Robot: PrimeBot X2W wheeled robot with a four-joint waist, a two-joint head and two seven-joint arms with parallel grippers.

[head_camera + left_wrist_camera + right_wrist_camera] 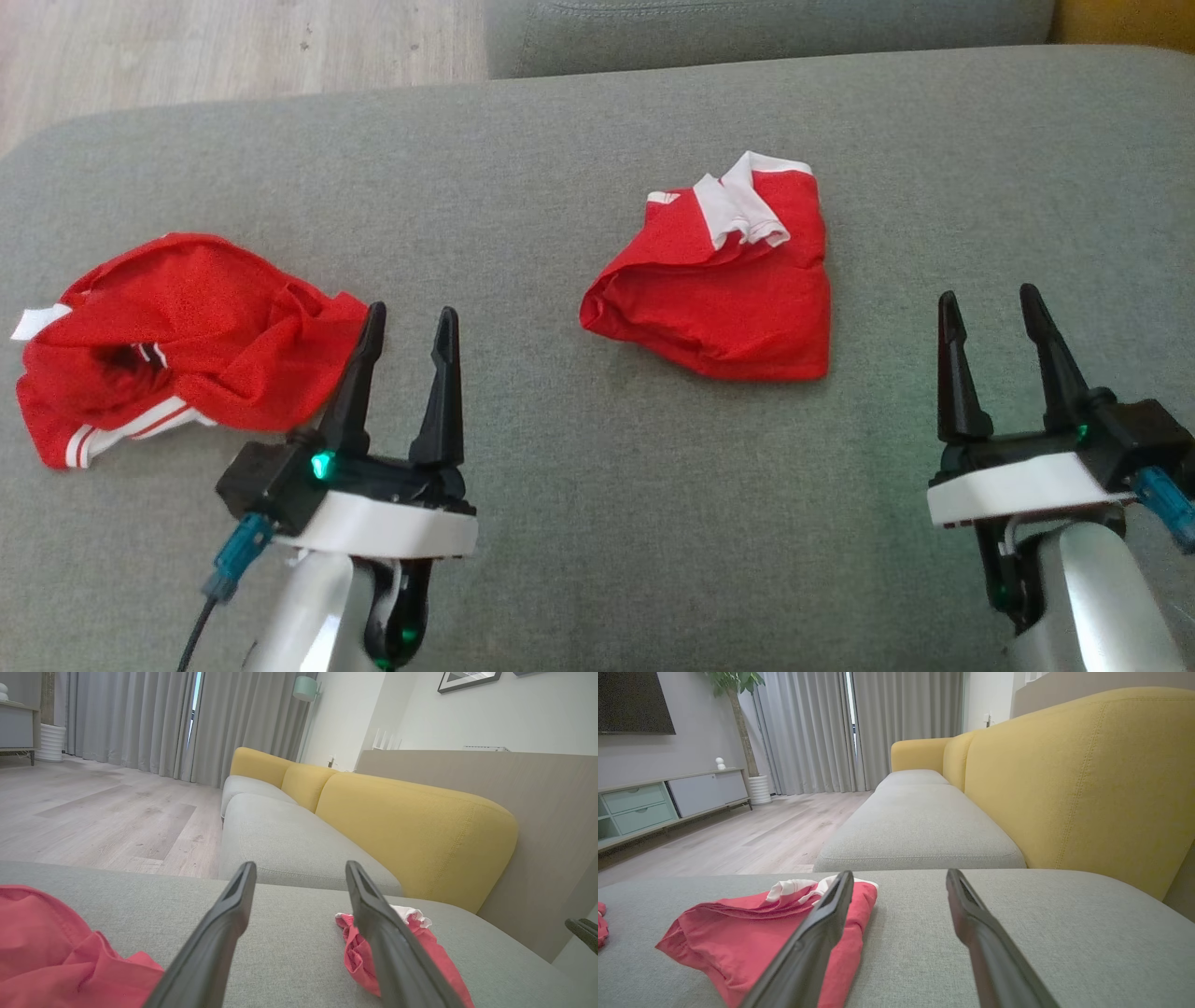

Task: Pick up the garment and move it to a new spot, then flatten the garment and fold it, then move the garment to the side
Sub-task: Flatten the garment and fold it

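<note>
Two red garments with white trim lie on the grey sofa cushion [597, 485]. A crumpled one [177, 336] [46, 947] sits at the left. Its near edge lies just beside the left finger of my left gripper [412, 313] [300, 865], which is open and holds nothing. A compact, folded-looking garment [728, 289] [738, 933] [352, 956] rests in the middle, white collar on top. Right of that folded one, and nearer to me, my right gripper [990, 297] [900, 873] hovers open and empty.
The yellow sofa back [1064, 788] rises along the right side. A second grey seat cushion [915, 826] continues beyond this one. Wooden floor [187, 56] lies past the cushion's far-left edge. A TV cabinet [654, 802] and curtains stand across the room.
</note>
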